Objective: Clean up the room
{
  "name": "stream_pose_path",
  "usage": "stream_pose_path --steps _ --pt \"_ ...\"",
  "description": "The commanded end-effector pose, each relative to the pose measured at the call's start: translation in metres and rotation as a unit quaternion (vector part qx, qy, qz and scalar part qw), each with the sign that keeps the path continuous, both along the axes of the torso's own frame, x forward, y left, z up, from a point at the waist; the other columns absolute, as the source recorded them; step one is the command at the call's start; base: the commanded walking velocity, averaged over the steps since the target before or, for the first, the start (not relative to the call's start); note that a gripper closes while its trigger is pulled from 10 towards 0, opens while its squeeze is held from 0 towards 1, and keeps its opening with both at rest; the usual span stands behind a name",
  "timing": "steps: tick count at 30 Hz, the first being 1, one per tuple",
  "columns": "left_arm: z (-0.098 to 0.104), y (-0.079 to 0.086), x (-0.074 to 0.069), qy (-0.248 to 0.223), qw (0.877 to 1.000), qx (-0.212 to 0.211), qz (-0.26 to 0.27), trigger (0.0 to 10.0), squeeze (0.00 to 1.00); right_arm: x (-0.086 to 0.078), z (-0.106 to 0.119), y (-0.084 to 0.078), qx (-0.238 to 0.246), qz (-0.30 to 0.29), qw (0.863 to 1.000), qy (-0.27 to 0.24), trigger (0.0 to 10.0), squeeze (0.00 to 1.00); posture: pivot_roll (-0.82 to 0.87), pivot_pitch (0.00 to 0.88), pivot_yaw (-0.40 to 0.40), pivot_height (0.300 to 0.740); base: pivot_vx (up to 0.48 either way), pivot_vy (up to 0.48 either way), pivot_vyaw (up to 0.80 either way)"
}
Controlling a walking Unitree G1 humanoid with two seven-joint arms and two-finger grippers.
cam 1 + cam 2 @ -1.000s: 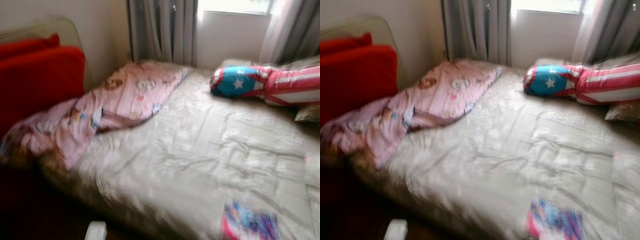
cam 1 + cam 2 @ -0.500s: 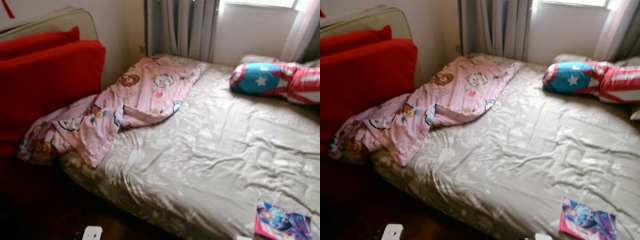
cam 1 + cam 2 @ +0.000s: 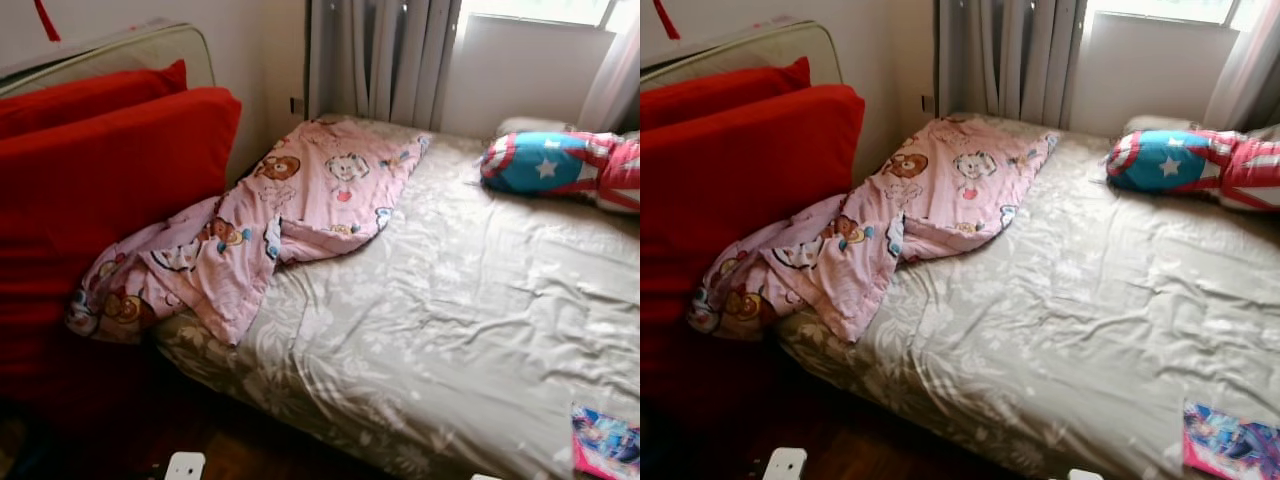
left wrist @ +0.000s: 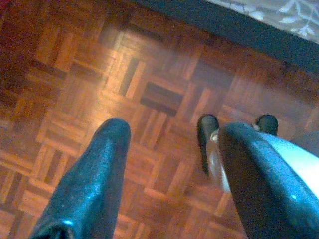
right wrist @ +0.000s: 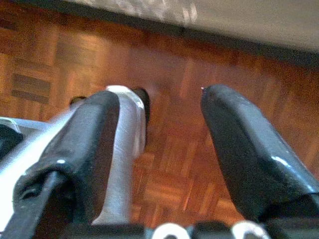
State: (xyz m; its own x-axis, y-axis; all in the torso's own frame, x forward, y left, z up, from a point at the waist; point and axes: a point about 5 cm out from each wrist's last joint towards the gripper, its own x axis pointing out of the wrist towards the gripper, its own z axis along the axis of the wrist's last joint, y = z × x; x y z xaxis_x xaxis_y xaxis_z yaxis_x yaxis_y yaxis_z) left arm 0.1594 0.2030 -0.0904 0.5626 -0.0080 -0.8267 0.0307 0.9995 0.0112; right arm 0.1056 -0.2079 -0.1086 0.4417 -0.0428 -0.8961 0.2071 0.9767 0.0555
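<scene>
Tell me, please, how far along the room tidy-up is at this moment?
Nothing looks done yet. The crumpled pink cartoon-print blanket hangs off the edge of the beige floral-sheeted bed, and a colourful picture book lies at its near corner. Nothing is in hand: the left hand and right hand hang open over the parquet wood floor. Straightening the blanket and putting the book away remain.

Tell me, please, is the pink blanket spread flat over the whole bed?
No, the pink blanket lies crumpled along one side of the bed, trailing over its corner.

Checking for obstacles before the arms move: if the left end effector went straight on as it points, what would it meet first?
Most likely the parquet floor: the open left end effector points down at it, nothing between.
</scene>
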Motion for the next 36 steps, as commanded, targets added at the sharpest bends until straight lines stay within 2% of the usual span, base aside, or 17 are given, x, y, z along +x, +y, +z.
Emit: stream_pose_path --steps 1,31,36 --pt "-0.0003 0.0084 -0.0036 0.009 1.0 0.011 0.003 10.0 0.0 0.0086 0.0017 0.0045 0.006 -0.002 1.0 -0.013 10.0 0.0 0.01 0.0 -0.001 0.74 0.0 0.458 0.0" --pt "-0.0005 0.0052 -0.0025 0.008 1.0 0.008 0.005 10.0 0.0 0.0095 0.0024 0.0018 0.003 0.002 1.0 -0.013 10.0 0.0 0.01 0.0 -0.013 0.74 0.0 0.457 0.0" --pt "0.0001 0.0054 -0.0013 0.004 1.0 0.011 0.001 10.0 0.0 0.0106 0.0028 0.0018 0.004 0.003 1.0 -0.016 10.0 0.0 0.01 0.0 -0.014 0.74 0.0 0.077 0.0"
